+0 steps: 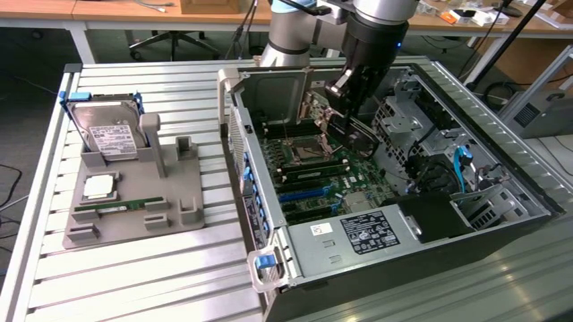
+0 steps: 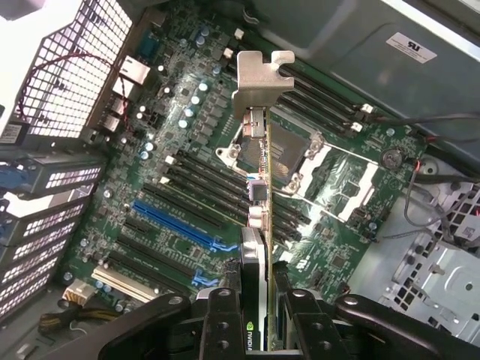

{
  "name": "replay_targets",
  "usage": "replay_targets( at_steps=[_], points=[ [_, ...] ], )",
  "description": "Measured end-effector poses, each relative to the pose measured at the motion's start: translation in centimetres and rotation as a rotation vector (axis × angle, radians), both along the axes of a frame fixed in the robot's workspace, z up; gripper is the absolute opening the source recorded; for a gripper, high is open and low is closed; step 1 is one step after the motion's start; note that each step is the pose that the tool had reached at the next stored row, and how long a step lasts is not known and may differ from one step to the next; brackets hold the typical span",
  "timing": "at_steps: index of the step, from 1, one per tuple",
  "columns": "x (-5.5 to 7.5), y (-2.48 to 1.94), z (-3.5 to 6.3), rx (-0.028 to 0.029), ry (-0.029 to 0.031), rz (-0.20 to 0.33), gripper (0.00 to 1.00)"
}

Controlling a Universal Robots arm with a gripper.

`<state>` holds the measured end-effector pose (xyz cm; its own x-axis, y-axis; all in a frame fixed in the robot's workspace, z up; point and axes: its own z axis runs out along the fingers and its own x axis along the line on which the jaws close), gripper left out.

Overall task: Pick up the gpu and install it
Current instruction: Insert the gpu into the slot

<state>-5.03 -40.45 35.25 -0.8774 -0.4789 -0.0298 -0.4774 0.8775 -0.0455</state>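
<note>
My gripper (image 2: 259,319) is shut on the gpu (image 2: 259,195), which I see edge-on as a thin dark card with a silvery metal end bracket (image 2: 259,79) at its far end. The card hangs above the green motherboard (image 2: 150,180), over the processor socket (image 2: 289,157) and the black memory slots, apart from the board. In the exterior view the gripper (image 1: 343,94) reaches down into the open computer case (image 1: 501,161) with the gpu (image 1: 333,115) beneath it. A long blue expansion slot (image 2: 176,225) lies to one side of the card.
On the slatted table at the exterior view's left stands a grey fixture (image 1: 179,208) with a hard drive (image 1: 107,131), a processor chip (image 1: 98,188) and a green memory stick (image 1: 121,204). Drive cages (image 1: 407,114), cables and the power supply (image 1: 358,231) crowd the case.
</note>
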Motion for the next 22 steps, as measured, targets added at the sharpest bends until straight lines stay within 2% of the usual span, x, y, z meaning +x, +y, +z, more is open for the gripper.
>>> replay_targets(
  at_steps=[22],
  points=[
    [0.00, 0.00, -0.01, -0.0017, 0.0000, 0.121, 0.27]
  ],
)
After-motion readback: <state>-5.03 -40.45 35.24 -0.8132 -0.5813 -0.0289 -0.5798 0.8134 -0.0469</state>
